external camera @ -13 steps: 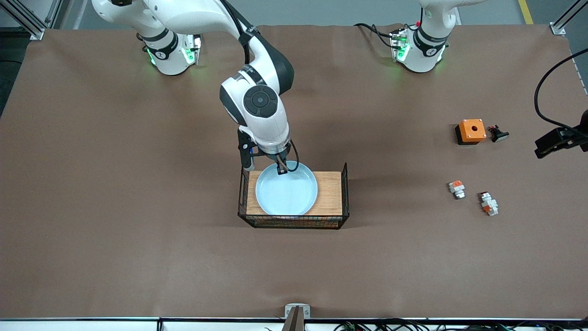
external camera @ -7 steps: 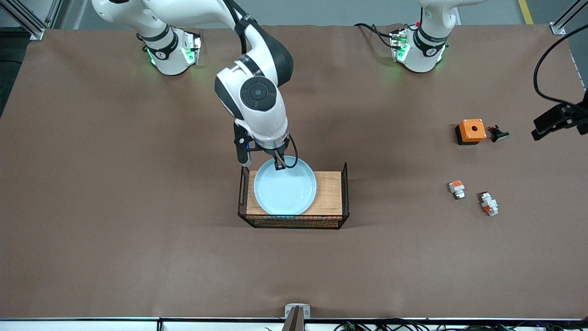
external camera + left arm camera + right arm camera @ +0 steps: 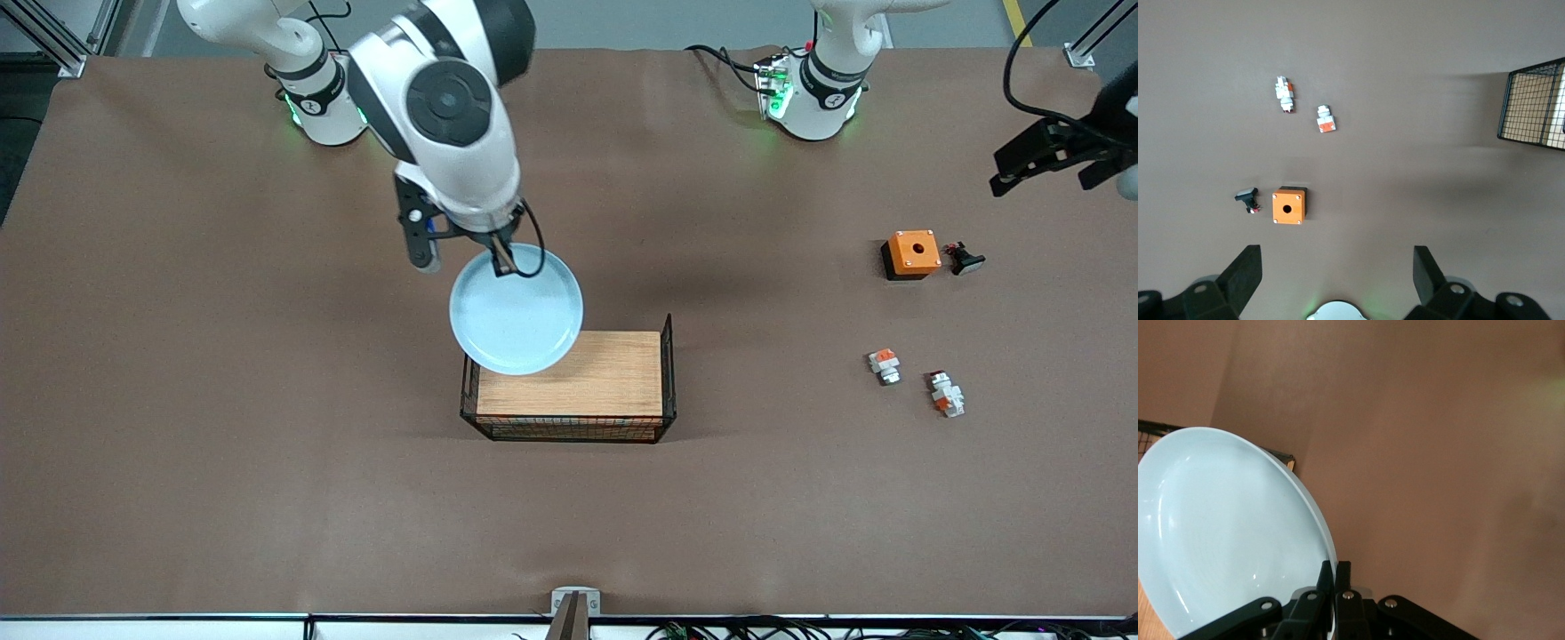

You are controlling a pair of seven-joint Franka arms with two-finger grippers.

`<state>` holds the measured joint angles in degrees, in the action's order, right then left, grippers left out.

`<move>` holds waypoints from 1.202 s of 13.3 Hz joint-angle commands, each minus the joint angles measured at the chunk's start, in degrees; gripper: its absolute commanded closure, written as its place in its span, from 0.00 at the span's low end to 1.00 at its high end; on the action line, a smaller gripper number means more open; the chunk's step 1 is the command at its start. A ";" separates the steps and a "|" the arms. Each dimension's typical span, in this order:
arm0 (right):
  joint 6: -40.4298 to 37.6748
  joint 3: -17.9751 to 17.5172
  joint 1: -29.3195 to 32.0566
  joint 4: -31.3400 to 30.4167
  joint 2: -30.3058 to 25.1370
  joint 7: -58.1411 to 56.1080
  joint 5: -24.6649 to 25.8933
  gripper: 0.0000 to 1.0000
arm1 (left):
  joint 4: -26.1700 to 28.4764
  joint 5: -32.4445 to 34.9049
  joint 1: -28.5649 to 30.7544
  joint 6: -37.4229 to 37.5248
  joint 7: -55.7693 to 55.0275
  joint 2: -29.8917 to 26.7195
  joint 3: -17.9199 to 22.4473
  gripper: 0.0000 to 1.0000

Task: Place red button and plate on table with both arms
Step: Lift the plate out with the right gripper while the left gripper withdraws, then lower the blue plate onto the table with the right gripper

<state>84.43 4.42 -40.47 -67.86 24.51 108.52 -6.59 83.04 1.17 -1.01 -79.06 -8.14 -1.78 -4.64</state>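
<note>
Right hand (image 3: 503, 259) grips plate (image 3: 516, 311) – above brown table (image 3: 267, 444)

The brown table (image 3: 222, 400) carried a wooden stand (image 3: 569, 387), an orange box (image 3: 912, 253), a black button (image 3: 964, 259), a stubby piece (image 3: 884, 365) and the red button (image 3: 945, 394).

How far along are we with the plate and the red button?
Nothing is placed yet. In hand: the right gripper is shut on the plate by its rim, holding it in the air over a corner of the wooden stand. Left: setting it on the table, and the red button, untouched; the left gripper hangs open.
</note>
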 commanded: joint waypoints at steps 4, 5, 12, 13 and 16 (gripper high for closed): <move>-9.10 -0.03 9.95 -2.01 -8.85 -26.64 -0.71 1.00 | 2.83 -2.31 -1.45 -0.13 -1.00 -2.44 1.12 0.00; -9.19 -0.03 11.88 -3.05 -10.26 -32.96 -0.53 1.00 | 2.83 -2.32 -1.54 -0.22 -1.00 -2.44 1.03 0.00; -8.85 0.06 31.13 -6.75 -11.94 -77.09 -0.09 1.00 | 12.73 -1.53 -1.01 -8.80 -0.91 -7.69 -0.46 0.00; -7.97 0.06 33.33 -6.76 -11.42 -82.11 -0.09 1.00 | 13.81 -1.52 -1.01 -9.97 -1.00 -7.88 -0.46 0.00; -2.98 0.06 37.99 -9.64 -9.40 -94.51 0.17 1.00 | 12.59 -1.52 -1.01 -9.89 -1.62 -7.27 -0.46 0.00</move>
<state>78.46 5.47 -4.85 -75.26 14.49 20.14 -6.57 94.28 0.09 -2.24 -87.87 -9.21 -7.28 -5.07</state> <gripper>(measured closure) 0.974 0.000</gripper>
